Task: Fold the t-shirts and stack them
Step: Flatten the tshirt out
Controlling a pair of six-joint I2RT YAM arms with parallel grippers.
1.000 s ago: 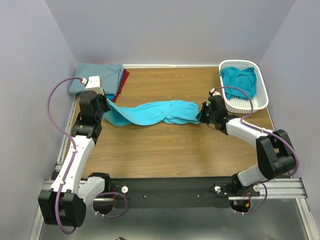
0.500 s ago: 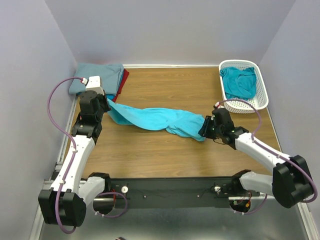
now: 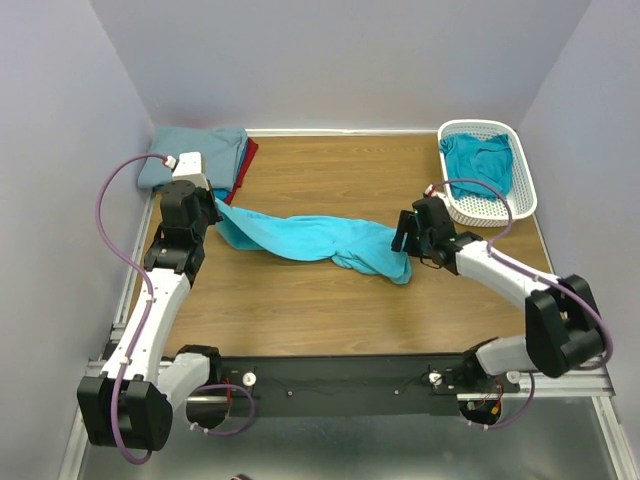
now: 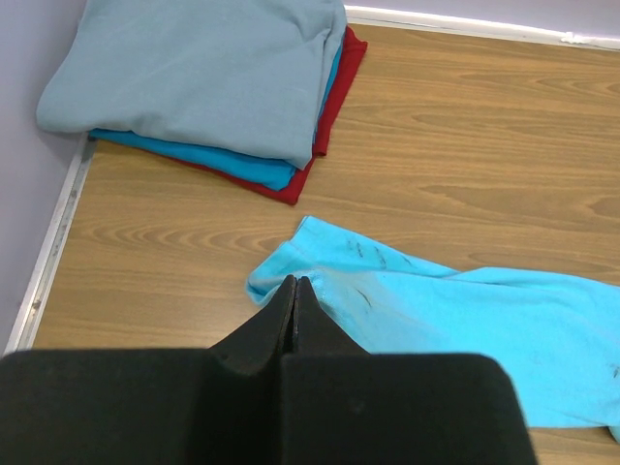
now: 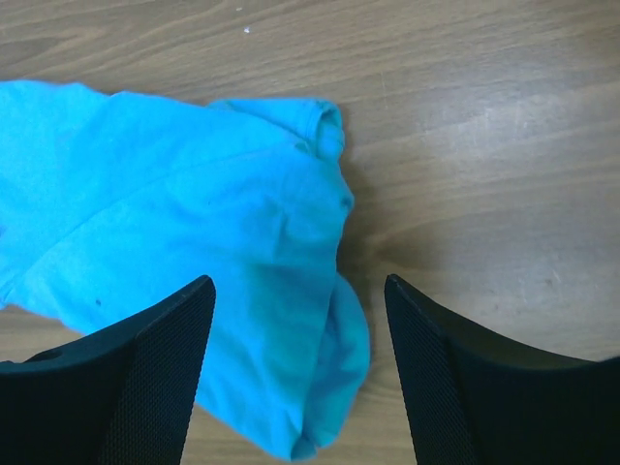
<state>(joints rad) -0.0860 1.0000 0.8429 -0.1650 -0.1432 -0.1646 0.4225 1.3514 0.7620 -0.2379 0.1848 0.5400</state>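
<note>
**Workpiece position.** The turquoise t-shirt [image 3: 310,238] hangs from the left gripper down to the surface [image 3: 330,170] as a long, twisted, unfolded band. One end is just beside the folded stack [image 3: 200,150]. The rest runs away from the stack across the middle of the surface.

**Left end effector** [image 4: 295,283]. Closed, with the tips meeting on the t-shirt corner nearest the stack. It appears to pinch that edge. This hold probably serves as an anchor so the cloth can be drawn out flat from the other end.

**Right end effector** [image 5: 298,283]. Jaws spread wide, nothing between them. It hovers over the bunched end of the t-shirt farthest from the stack. That end rests loose on the surface and is rolled under itself.

**Stage.** No fold is made yet. The garment needs spreading first, and the rolled far end likely needs a fresh grasp at a hem or sleeve.

**Surroundings.**
- The stack holds a grey-blue t-shirt [image 4: 203,68] on top, a blue t-shirt [image 4: 242,165] under it and a red t-shirt [image 4: 334,107] at the bottom.
- A white lattice basket [image 3: 520,190] stands well apart from the stack, at the opposite far corner. It holds a crumpled teal t-shirt [image 3: 480,160].

**Obstructions.** Nothing lies between the t-shirt and the stack. The anchored corner is close enough to the stack that a sideways pull could disturb its edge.
</note>
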